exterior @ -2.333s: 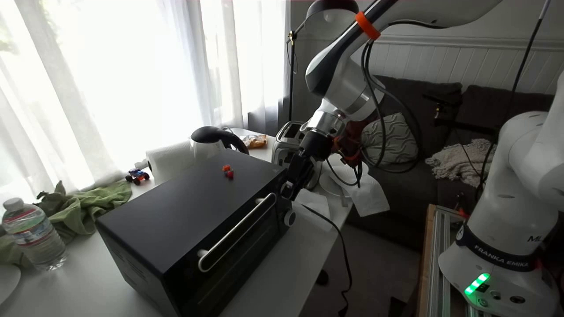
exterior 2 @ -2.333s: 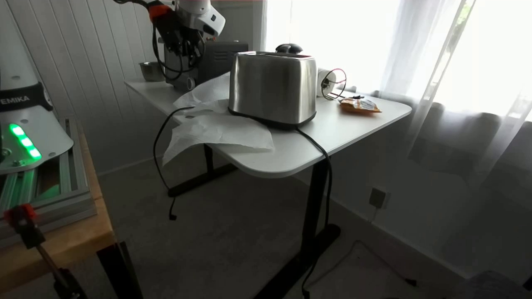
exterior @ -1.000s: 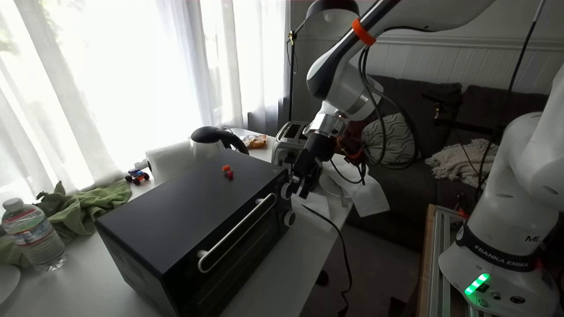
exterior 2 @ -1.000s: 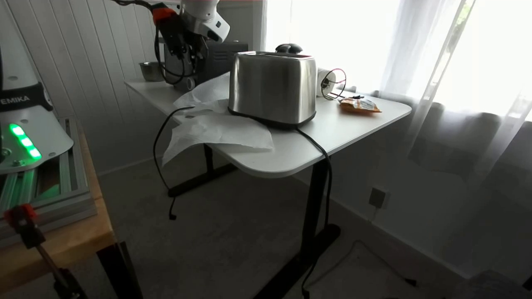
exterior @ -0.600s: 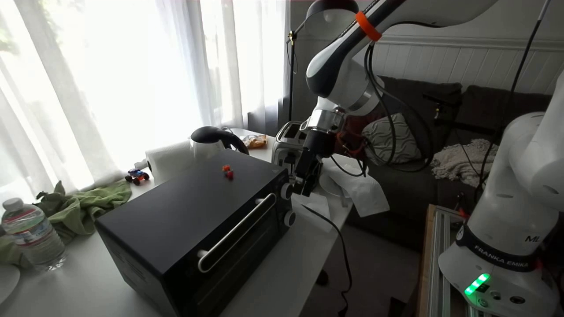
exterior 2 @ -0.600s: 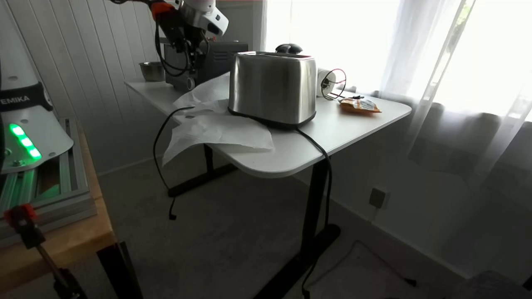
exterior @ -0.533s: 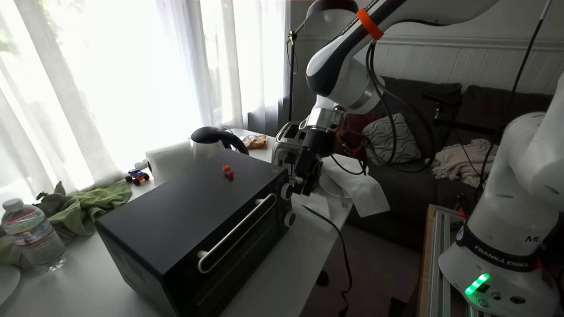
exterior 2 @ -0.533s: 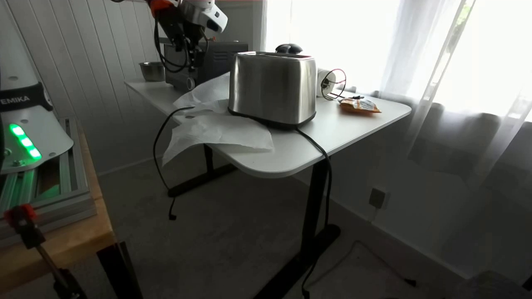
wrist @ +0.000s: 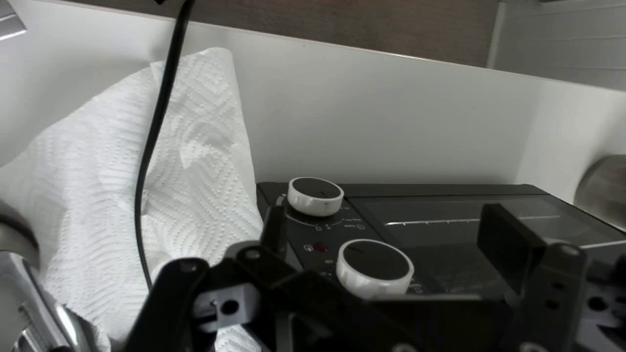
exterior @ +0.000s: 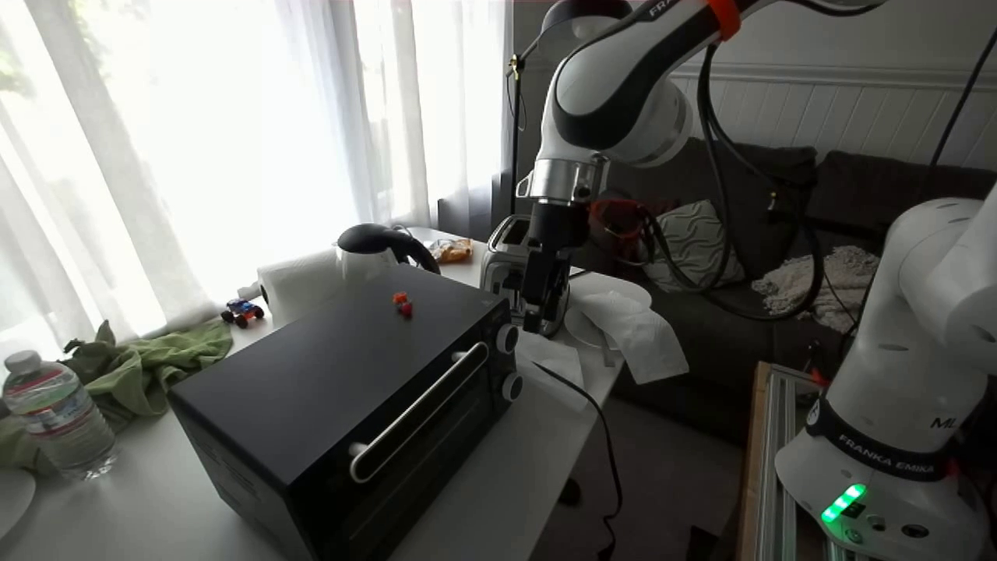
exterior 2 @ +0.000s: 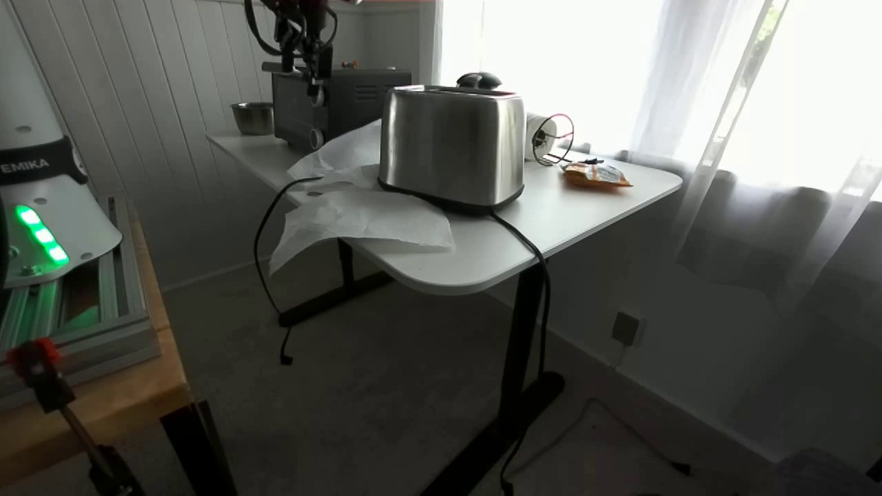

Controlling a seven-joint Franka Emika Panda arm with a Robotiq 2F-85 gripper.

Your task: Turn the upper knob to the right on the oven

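Note:
The black oven (exterior: 335, 366) sits on the white table, its two pale-rimmed knobs at the right end of its front. Upper knob (exterior: 506, 339) and lower knob (exterior: 512, 386) both show clear of the fingers in an exterior view. My gripper (wrist: 391, 232) stands open, with nothing held. From the wrist camera the upper knob (wrist: 374, 269) is the nearer one, seen between the spread fingers and partly cut off below by the gripper body; its dark mark points up-left. Farther off lies the lower knob (wrist: 315, 196). The gripper (exterior: 543, 318) points downward just beside the upper knob.
A steel toaster (exterior 2: 451, 148) and paper towels (exterior 2: 365, 220) are beside the oven. The oven's handle (exterior: 420, 413) juts from its door. A black cord (exterior: 580, 389) crosses the table edge. Small red toys (exterior: 403, 304) lie on the oven top.
Earlier the gripper was at the upper knob, covering it. It has drawn back and up from the knob, and the wrist has tipped to point more steeply down. The fingers have stayed open over the last second.

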